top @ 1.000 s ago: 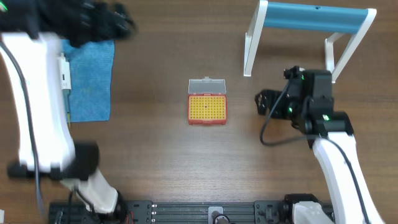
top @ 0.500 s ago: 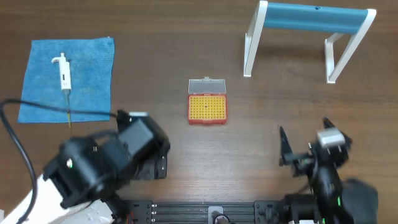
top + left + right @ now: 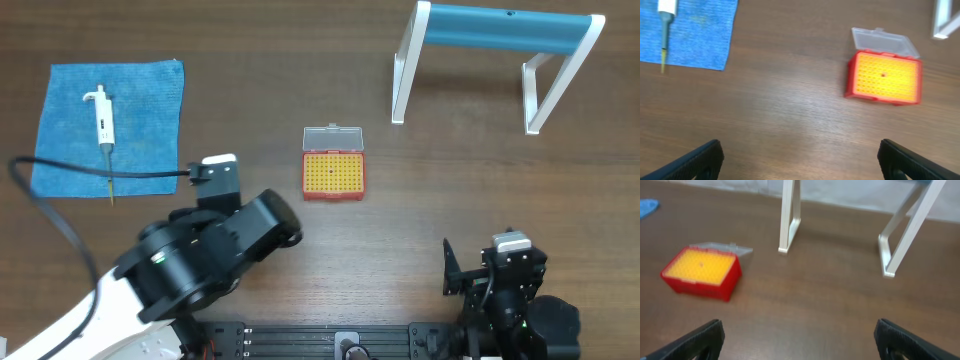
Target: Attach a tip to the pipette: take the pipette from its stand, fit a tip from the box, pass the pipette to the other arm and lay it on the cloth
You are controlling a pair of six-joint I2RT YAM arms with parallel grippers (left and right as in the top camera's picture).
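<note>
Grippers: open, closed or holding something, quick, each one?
Left gripper: open, holding nothing.
Right gripper: open, holding nothing.

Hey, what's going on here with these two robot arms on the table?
The job looks about finished. The pipette lies on the blue cloth at the table's far left, with a tip fitted whose end pokes just past the cloth's edge. Neither arm holds anything: the left gripper and the right gripper are both open, near the arms' bases. The tip box sits open mid-table, and the stand at the far right has nothing on it.
</note>
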